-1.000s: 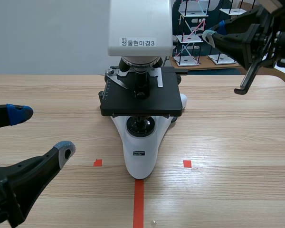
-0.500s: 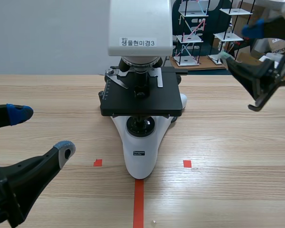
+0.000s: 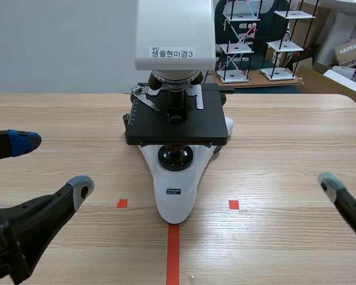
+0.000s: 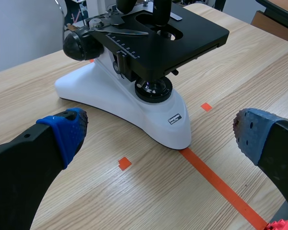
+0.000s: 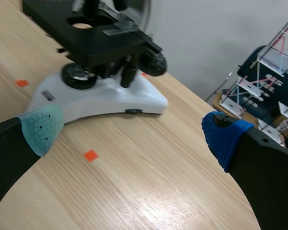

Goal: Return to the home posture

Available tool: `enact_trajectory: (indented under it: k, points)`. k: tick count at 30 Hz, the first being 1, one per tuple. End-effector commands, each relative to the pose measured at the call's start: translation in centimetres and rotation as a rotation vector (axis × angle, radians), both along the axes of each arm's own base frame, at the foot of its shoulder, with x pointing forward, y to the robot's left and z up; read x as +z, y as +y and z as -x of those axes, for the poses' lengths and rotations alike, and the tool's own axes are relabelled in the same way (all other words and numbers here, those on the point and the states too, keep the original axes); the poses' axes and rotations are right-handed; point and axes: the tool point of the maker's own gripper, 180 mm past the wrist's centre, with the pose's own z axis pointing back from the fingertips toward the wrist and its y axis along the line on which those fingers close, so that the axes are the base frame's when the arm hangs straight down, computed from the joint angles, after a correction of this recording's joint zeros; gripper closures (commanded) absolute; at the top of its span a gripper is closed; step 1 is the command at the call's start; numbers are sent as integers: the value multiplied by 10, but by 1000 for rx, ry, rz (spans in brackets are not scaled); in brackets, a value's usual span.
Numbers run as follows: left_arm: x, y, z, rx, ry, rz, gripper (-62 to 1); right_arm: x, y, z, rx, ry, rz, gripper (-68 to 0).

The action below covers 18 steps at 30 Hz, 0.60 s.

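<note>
A white microscope (image 3: 177, 119) with a black stage stands mid-table, bare of any gripper. My left gripper (image 3: 52, 165) sits low at the left, open and holding nothing. In the left wrist view the left gripper (image 4: 162, 134) has the microscope base (image 4: 134, 96) ahead of its spread fingers. The right arm is low at the right; only one grey-green fingertip (image 3: 329, 181) shows in the scene view. In the right wrist view my right gripper (image 5: 133, 132) is wide open and empty, and the microscope (image 5: 101, 91) lies ahead of its grey-green finger.
An orange tape line (image 3: 173, 255) and two small squares mark the table in front of the microscope. Behind the table stand wire shelf models (image 3: 237, 41) and a cardboard box (image 3: 350, 50). The table's rounded corner lies under the right gripper's blue finger.
The right arm came down from the upper right, beside the microscope head, to low at the right edge, and its gripper opened. The left arm kept still.
</note>
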Motion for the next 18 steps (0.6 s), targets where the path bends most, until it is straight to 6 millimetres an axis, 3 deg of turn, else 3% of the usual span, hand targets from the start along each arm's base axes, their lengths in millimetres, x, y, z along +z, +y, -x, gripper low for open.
enact_trajectory:
  k: [1, 8, 18]
  points:
    - [8, -4, 0, -5, -20, 29, -623, 17, 9, 0, 12, -54, -39, -658]
    - [7, -4, 0, -5, -20, 29, -623, 18, 26, 16, 52, -41, -54, -659]
    - [7, -4, 0, -5, -20, 29, -623, 18, 26, 16, 55, -37, -54, -659]
